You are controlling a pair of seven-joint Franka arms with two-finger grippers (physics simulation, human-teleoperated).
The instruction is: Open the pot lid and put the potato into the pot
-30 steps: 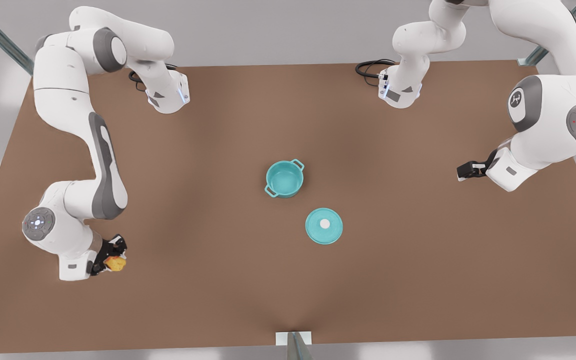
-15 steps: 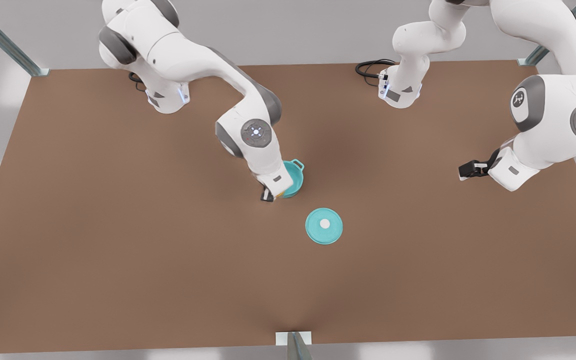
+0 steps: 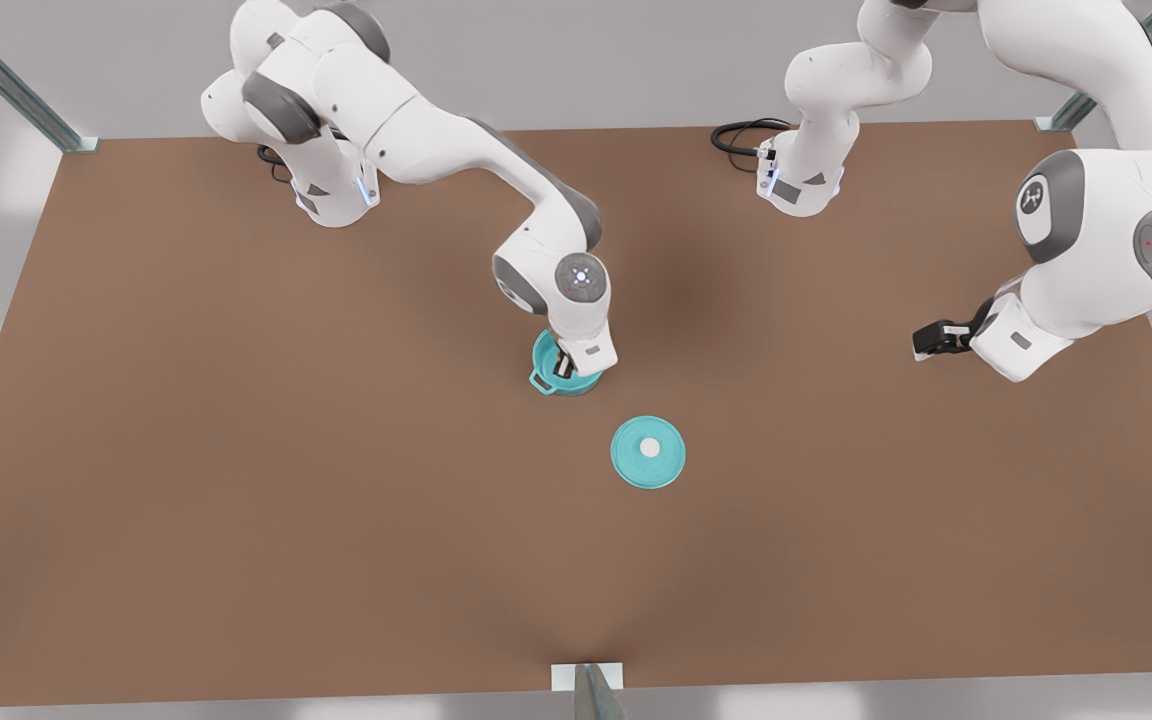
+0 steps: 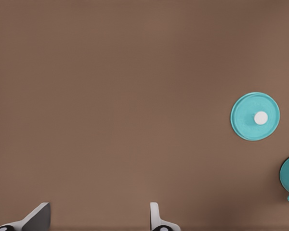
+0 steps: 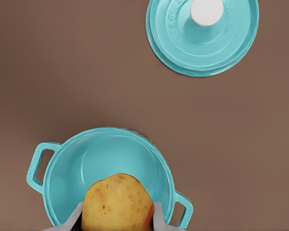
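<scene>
The teal pot (image 3: 543, 362) stands open mid-table, partly covered by the arm coming from the front view's left. That arm carries my right gripper (image 3: 564, 366), which hangs over the pot. In the right wrist view the gripper (image 5: 116, 222) is shut on the yellow potato (image 5: 116, 198), held above the pot's (image 5: 111, 153) teal inside. The pot lid (image 3: 648, 452) lies flat on the table beside the pot, white knob up, also seen as the pot lid (image 5: 202, 36). My left gripper (image 3: 928, 342) waits open at the front view's right, far from the pot lid (image 4: 255, 116).
The brown table (image 3: 236, 500) spreads wide around the pot and lid. Both arm bases (image 3: 336, 195) stand at the far edge, with black cables beside them. A metal post (image 3: 591, 690) rises at the near edge.
My right arm swung from the table's near left corner to the middle, carrying the potato over the pot. The left arm, the pot and the lid stayed put.
</scene>
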